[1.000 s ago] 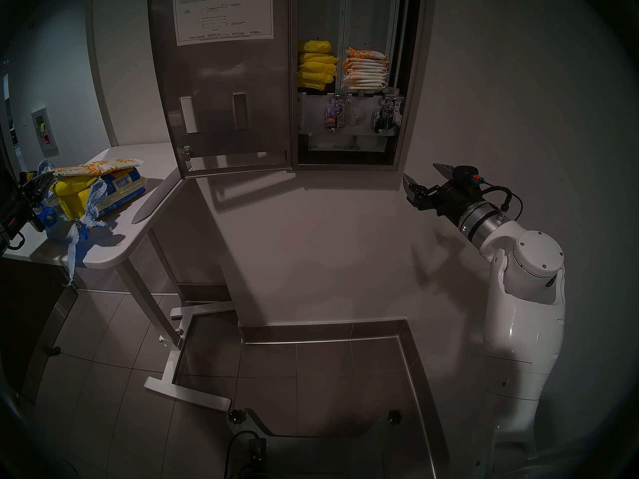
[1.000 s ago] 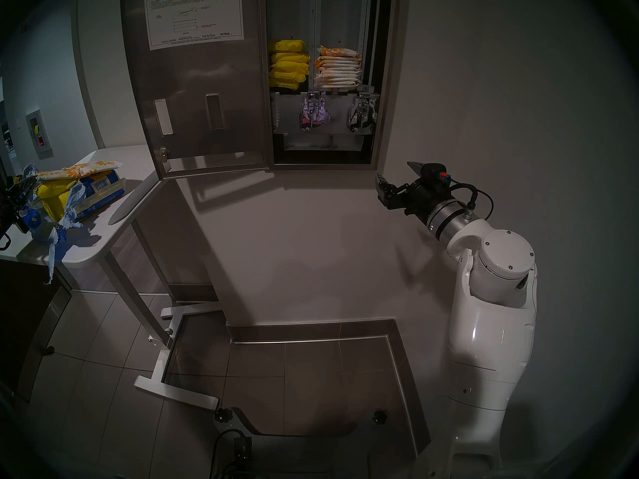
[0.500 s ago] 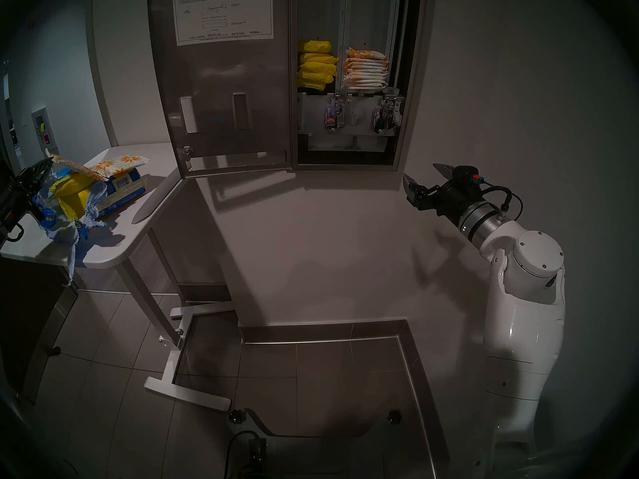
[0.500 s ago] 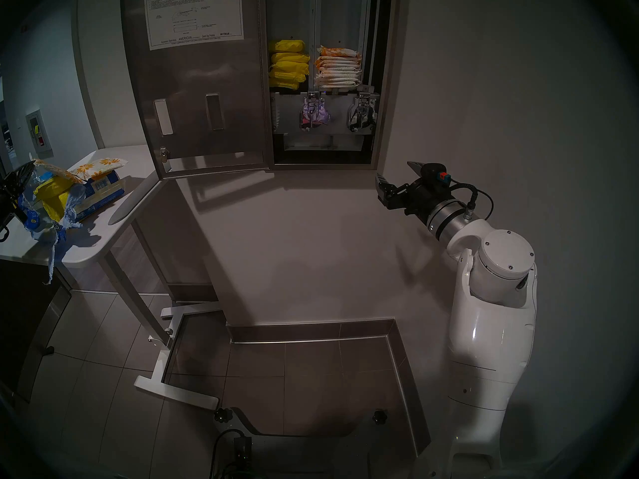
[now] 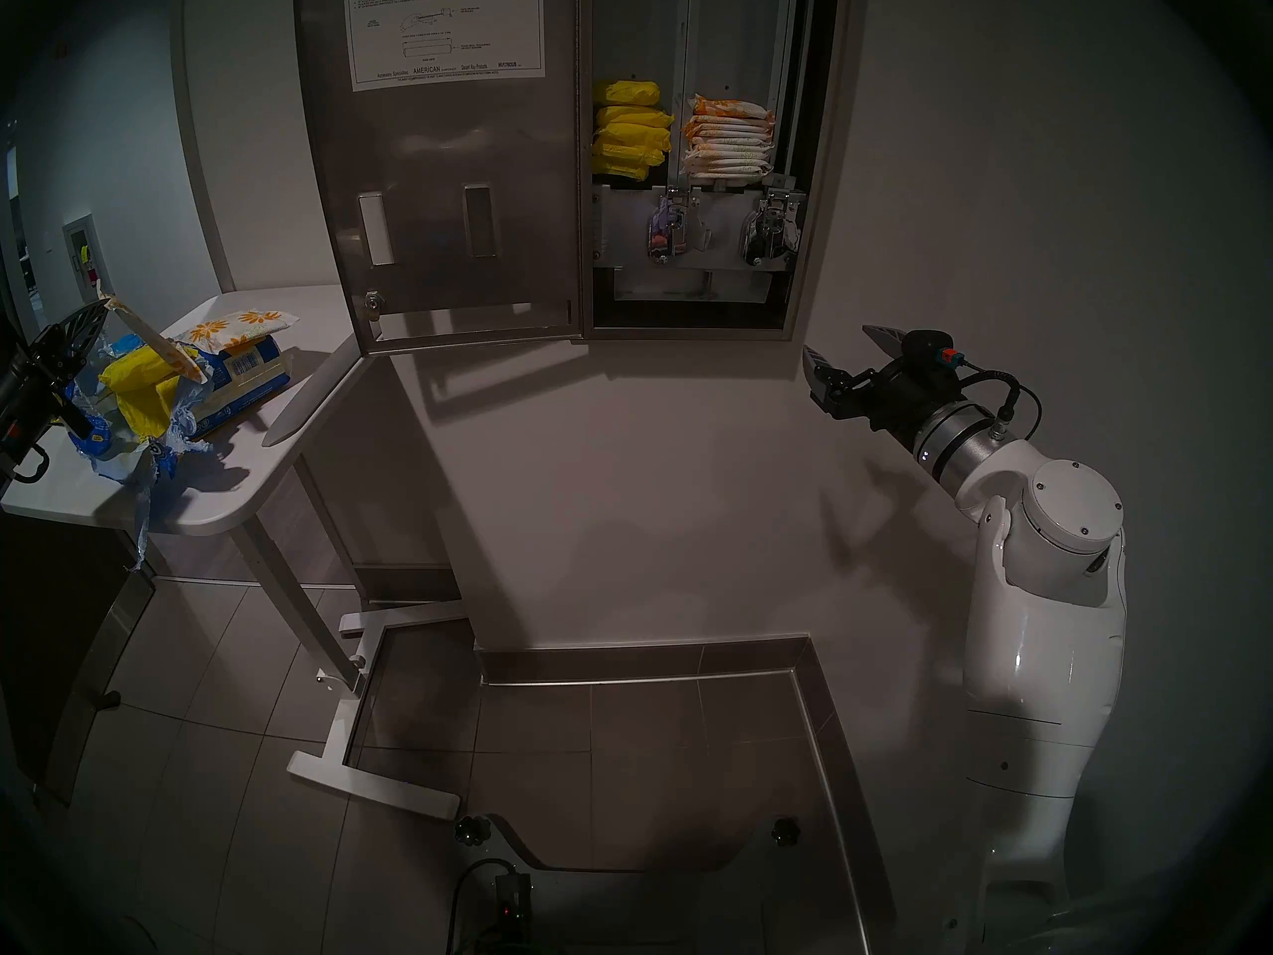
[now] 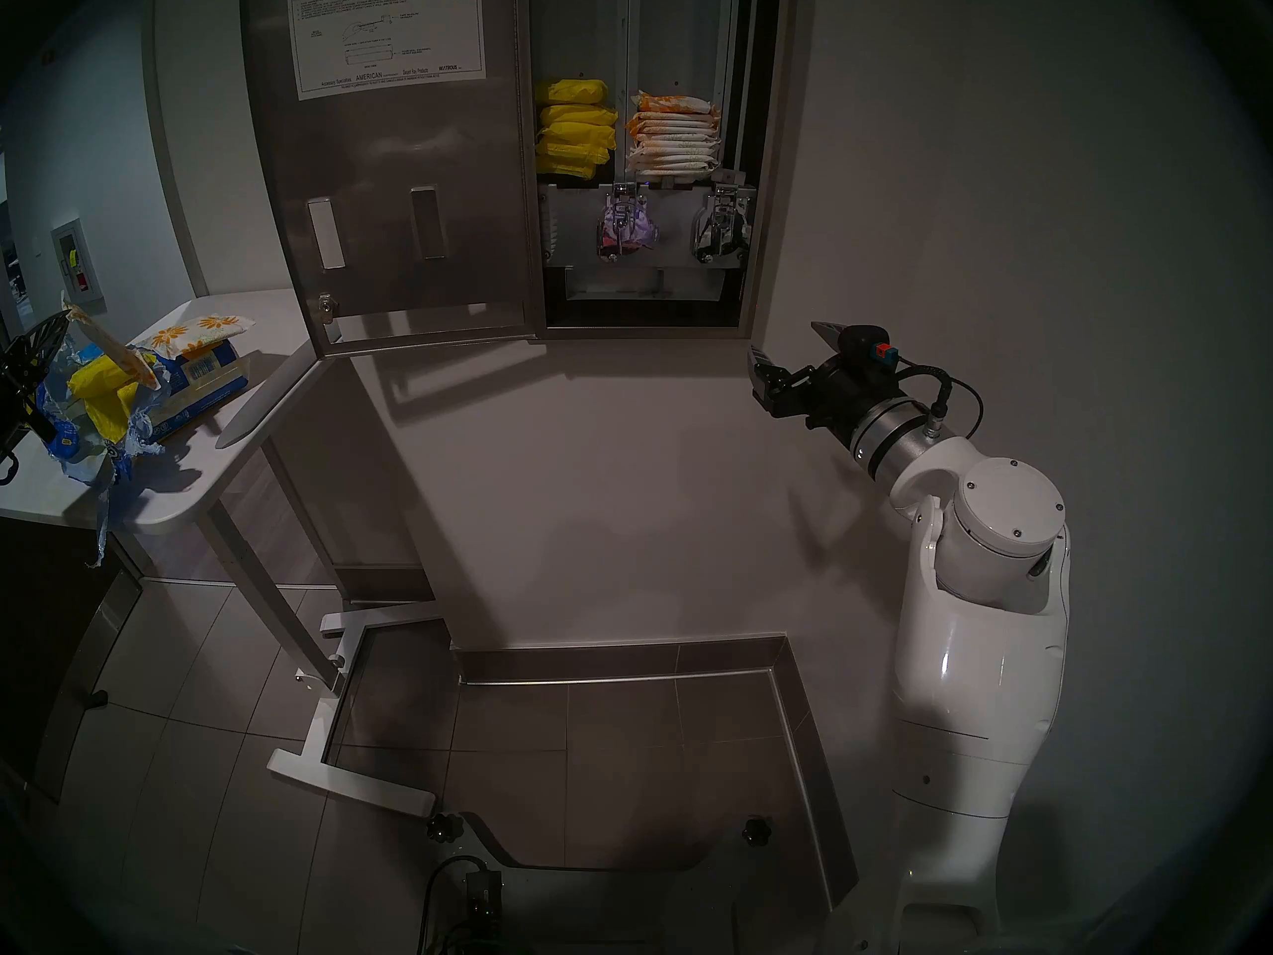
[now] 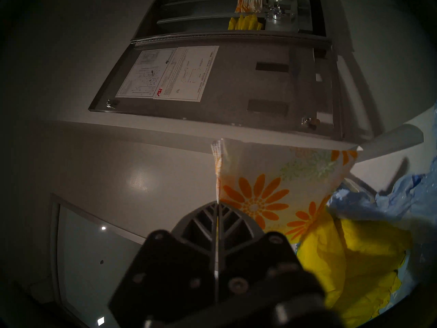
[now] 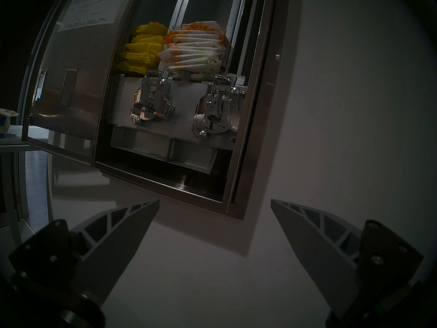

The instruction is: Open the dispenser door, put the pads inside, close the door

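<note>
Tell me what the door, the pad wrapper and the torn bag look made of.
Door: looks like brushed stainless steel, grey with a dull streaky sheen. Pad in the left gripper: thin soft wrapper, probably plastic film, white with orange daisies, its edge crimped. Bag: thin blue plastic film, crinkled and ragged.

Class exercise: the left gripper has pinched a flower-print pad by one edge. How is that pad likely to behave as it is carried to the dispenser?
Probably floppy: the pad hangs slanted from the left gripper, which is shut on one thin edge. Probably light too, since that small pinch holds it up. The thin wrapper may be slippery, so it could swing or slide out on a quick move.
</note>
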Tool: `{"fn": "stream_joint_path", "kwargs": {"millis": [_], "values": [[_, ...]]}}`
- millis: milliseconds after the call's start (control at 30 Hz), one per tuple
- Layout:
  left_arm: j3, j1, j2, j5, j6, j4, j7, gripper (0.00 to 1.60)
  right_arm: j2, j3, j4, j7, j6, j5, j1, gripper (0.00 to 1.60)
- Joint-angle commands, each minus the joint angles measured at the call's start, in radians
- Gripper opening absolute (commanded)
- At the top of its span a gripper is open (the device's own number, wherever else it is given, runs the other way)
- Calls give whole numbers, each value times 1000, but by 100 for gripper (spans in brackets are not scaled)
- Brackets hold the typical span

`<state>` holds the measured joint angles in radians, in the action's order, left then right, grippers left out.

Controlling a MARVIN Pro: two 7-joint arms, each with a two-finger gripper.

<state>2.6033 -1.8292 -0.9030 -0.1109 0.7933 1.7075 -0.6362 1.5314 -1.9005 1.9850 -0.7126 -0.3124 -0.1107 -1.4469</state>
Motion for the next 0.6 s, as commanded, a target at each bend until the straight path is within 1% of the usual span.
{"fn": "stream_joint_path", "kwargs": {"millis": [0,300,367,567], "values": [[16,-12,-13,65,-18,93,-3,0,-2,0,32,1,5,4,20,160],[-20,-40,-72,125,-86,223,-7,0,-3,1,32,1,5,5,20,160],[-35,-47,-86,145,-109,246,-7,0,-3,1,32,1,5,5,20,160],[-86,-64,-115,160,-140,303,-8,0,-3,1,32,2,5,6,20,160]]}}
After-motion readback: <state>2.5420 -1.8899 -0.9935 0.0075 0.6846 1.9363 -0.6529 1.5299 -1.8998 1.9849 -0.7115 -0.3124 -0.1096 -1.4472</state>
